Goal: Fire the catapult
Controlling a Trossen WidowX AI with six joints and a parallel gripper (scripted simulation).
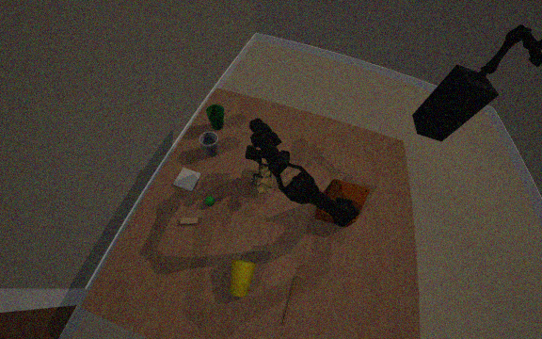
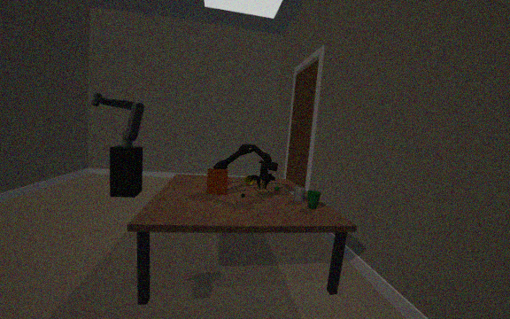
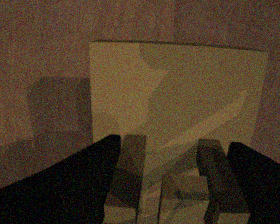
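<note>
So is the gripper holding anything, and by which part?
Yes: the gripper is shut on the wooden catapult, by the two upright posts beside its flat base board.

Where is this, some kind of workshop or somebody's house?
Probably a robot test room: a wooden table carries a robot arm, a second arm stands on a black block, and there's little furniture.
</note>
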